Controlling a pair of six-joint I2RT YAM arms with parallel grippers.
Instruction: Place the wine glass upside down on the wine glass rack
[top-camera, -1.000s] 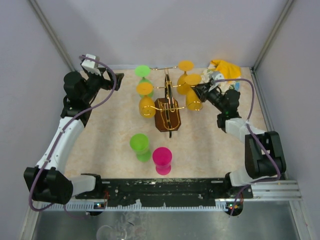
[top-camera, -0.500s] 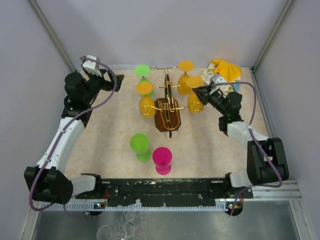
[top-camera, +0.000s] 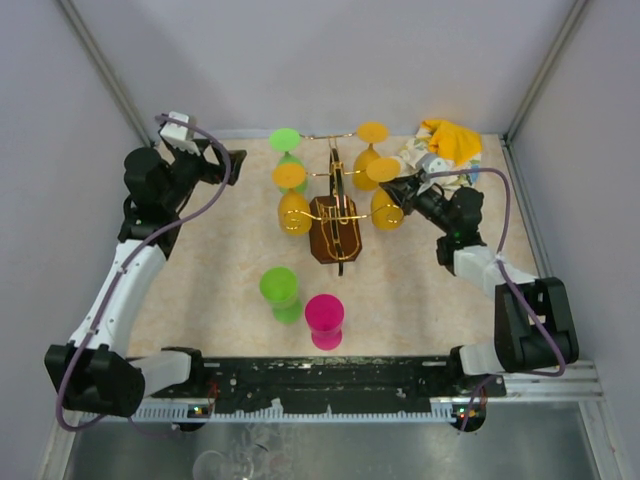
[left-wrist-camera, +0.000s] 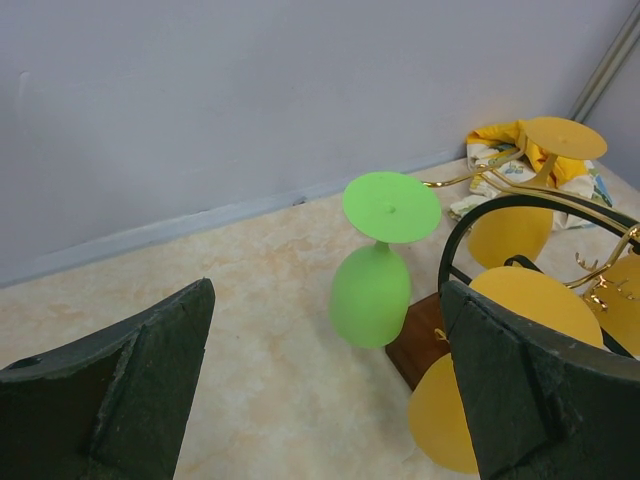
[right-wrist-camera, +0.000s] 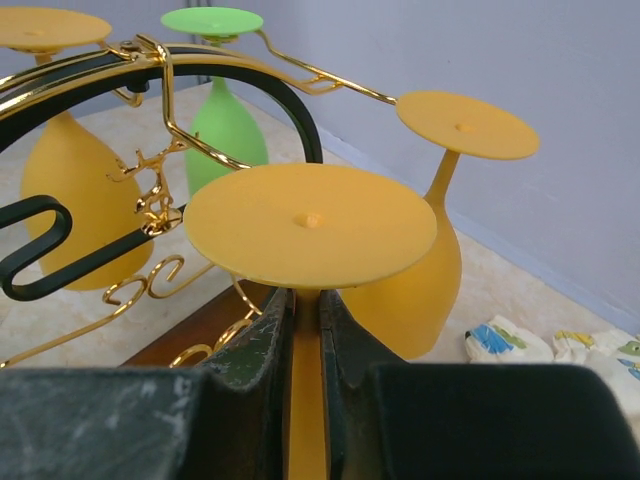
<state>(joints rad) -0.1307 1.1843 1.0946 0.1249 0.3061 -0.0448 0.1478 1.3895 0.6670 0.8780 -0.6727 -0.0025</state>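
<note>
My right gripper (top-camera: 402, 190) is shut on the stem of an upside-down yellow wine glass (top-camera: 386, 205), foot uppermost, at the right side of the wine glass rack (top-camera: 333, 225). The right wrist view shows the fingers (right-wrist-camera: 262, 350) clamping the stem under the round foot of the yellow wine glass (right-wrist-camera: 310, 225), with the rack's gold wires (right-wrist-camera: 160, 80) just to the left. Whether the foot rests on a rack arm I cannot tell. My left gripper (top-camera: 232, 160) hangs open and empty at the back left, facing a green glass (left-wrist-camera: 372, 290) that hangs from the rack.
Other upside-down glasses hang on the rack: green (top-camera: 285, 140), yellow (top-camera: 291, 195) and yellow (top-camera: 370, 150). A green glass (top-camera: 280, 290) and a pink glass (top-camera: 325, 318) stand on the table in front. A crumpled yellow cloth (top-camera: 448, 140) lies in the back right corner.
My right gripper has carried the yellow glass a little nearer along the rack's right side. The left arm has barely moved, still open.
</note>
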